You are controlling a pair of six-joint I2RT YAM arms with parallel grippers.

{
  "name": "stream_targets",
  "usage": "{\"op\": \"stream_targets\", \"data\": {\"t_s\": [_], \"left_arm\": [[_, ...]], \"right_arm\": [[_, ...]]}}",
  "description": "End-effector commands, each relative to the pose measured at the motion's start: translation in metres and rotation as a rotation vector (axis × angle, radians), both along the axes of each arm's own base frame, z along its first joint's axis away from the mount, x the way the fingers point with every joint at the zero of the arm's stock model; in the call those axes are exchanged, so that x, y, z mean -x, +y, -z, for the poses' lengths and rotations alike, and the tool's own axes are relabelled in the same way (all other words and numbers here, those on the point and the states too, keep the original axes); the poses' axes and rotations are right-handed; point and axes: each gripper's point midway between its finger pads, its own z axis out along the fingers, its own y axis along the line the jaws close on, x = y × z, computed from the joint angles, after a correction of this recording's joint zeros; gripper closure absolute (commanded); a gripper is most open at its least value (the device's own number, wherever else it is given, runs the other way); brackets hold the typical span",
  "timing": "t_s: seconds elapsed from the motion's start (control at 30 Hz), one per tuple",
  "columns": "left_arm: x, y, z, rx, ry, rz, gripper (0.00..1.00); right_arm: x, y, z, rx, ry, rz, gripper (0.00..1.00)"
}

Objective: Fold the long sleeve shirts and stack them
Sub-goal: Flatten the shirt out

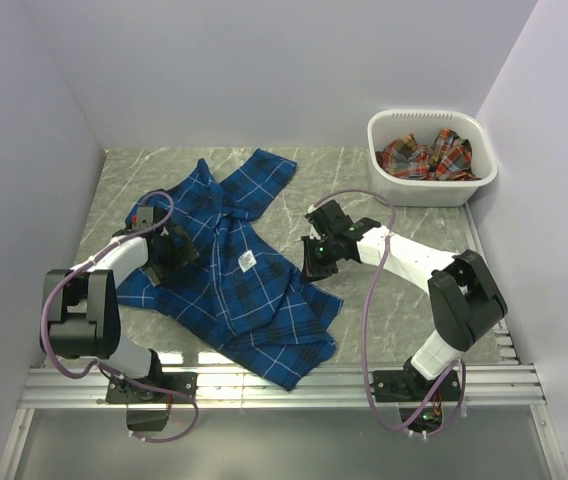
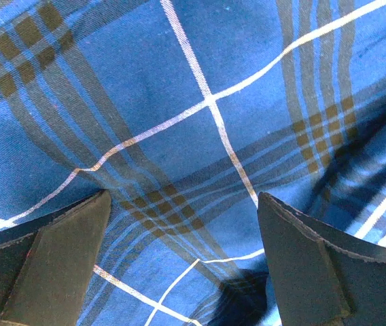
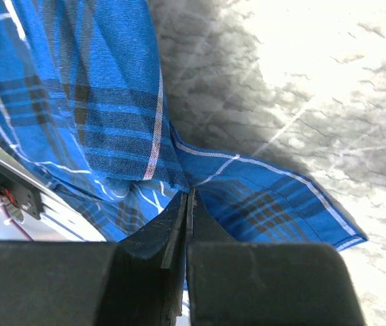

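Observation:
A royal blue plaid long sleeve shirt (image 1: 234, 270) lies spread and rumpled across the left and middle of the table. My left gripper (image 1: 169, 250) hovers low over its left part, open. In the left wrist view blue cloth (image 2: 200, 68) fills the frame, and nothing sits between the wide fingers of the left gripper (image 2: 183, 197). My right gripper (image 1: 316, 262) is at the shirt's right edge, shut on a pinch of the blue cloth (image 3: 111, 122); the closed tips of the right gripper (image 3: 189, 195) meet at a fold. A red-orange plaid shirt (image 1: 424, 157) lies bunched in the basket.
The white plastic basket (image 1: 434, 190) stands at the back right corner by the right wall. Grey marble tabletop (image 1: 394, 300) shows to the right of the blue shirt. A metal rail (image 1: 284, 385) runs along the near edge, and the shirt's hem hangs toward it.

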Motion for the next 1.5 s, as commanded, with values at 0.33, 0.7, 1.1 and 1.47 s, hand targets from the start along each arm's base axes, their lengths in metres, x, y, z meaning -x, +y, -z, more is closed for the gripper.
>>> {"op": "stream_targets", "data": {"t_s": [0.33,0.7,1.1,1.47], "left_arm": [[0.01,0.035,0.02,-0.064,0.072,-0.107,0.02],[0.007,0.043,0.015,-0.096,0.055,-0.12,0.02],[0.001,0.034,0.009,-0.047,0.016,-0.101,0.02],[0.0,0.031,0.006,-0.035,0.003,-0.092,0.02]], "right_arm": [[0.036,-0.05,-0.015,0.144,0.035,-0.092,0.93],[-0.007,-0.123,-0.051,0.569,-0.16,0.031,0.86],[0.021,-0.019,-0.048,0.006,-0.117,0.0,0.52],[0.072,0.054,0.004,0.156,-0.327,-0.475,0.58]]}}
